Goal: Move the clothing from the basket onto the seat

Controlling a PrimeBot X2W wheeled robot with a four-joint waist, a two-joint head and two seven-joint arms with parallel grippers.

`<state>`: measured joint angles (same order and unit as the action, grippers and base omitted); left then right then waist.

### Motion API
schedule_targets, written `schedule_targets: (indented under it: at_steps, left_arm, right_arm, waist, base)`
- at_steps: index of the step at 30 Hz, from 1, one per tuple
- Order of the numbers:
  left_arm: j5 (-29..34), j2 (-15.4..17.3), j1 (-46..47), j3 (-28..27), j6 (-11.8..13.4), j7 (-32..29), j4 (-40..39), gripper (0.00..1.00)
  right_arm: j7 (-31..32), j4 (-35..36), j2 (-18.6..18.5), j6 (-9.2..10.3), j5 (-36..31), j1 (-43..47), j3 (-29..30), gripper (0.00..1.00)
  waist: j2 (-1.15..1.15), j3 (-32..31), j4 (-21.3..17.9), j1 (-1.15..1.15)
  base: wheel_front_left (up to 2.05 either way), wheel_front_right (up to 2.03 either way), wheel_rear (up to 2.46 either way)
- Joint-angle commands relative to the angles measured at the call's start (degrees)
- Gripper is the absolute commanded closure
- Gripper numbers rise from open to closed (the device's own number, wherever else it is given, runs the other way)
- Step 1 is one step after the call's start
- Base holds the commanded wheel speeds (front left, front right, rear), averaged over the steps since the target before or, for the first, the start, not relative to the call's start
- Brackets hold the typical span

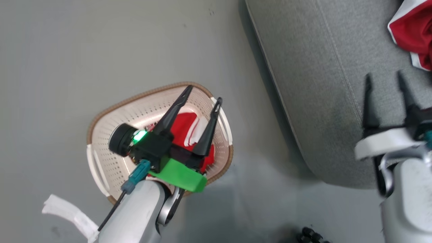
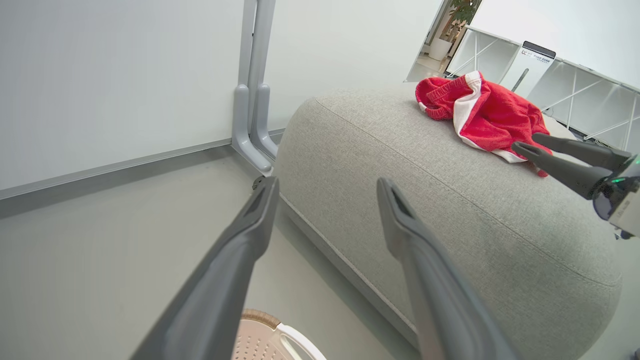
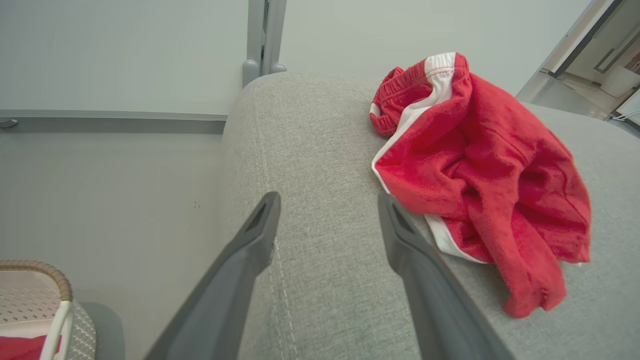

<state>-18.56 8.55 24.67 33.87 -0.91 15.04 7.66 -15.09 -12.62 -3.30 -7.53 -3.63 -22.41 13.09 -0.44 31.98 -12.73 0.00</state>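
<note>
One red garment with white trim (image 3: 480,175) lies crumpled on the grey seat (image 3: 320,150), seen too at the head view's top right (image 1: 413,30) and in the left wrist view (image 2: 490,117). My right gripper (image 1: 386,81) hovers open over the seat, just beside that garment and apart from it, nothing between its fingers (image 3: 260,235). A second red garment with white stripes (image 1: 187,130) lies in the cream basket (image 1: 101,135) on the floor. My left gripper (image 1: 204,94) hangs open above the basket, empty.
The seat's rounded edge (image 1: 287,111) runs close to the basket's right side. A white strip (image 1: 67,212) hangs from my left arm at the lower left. A grey post (image 2: 252,100) and wall stand behind the seat. White frames (image 2: 575,85) stand at the far right.
</note>
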Motion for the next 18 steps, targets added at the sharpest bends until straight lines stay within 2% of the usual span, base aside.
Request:
schedule_targets:
  at_steps: [1, 9, 13, 18]
  left_arm:
    - [0.67, -1.01, -2.8, -2.32, 0.32, 0.17, 0.14, 0.0]
    - [6.64, -4.1, -13.82, -13.62, 1.19, 0.11, -1.85, 0.0]
    - [7.38, -5.08, -18.78, -18.24, 1.04, 0.11, -4.1, 0.0]
    - [8.4, -5.66, -23.88, -21.82, 0.4, 0.12, -6.65, 0.0]
  right_arm:
    - [-0.11, -0.25, 0.02, 0.08, 1.17, 3.15, -2.47, 0.0]
    - [-0.11, 1.83, 0.25, 0.08, 6.46, 12.61, -13.98, 0.0]
    - [-0.11, 4.46, 0.29, 0.08, 7.76, 15.67, -17.24, 0.0]
    - [-0.11, 7.75, 0.26, 0.08, 9.75, 19.58, -17.96, 0.0]
  waist:
    - [0.44, -10.58, 5.67, 0.0]
    - [0.44, -21.51, 11.83, 0.0]
    - [0.44, -25.44, 13.47, 0.0]
    - [0.44, -29.46, 14.46, 0.0]
  base:
    - [0.0, 0.0, 0.0]
    - [0.0, 0.0, 0.0]
    - [0.0, 0.0, 0.0]
    - [0.0, 0.0, 0.0]
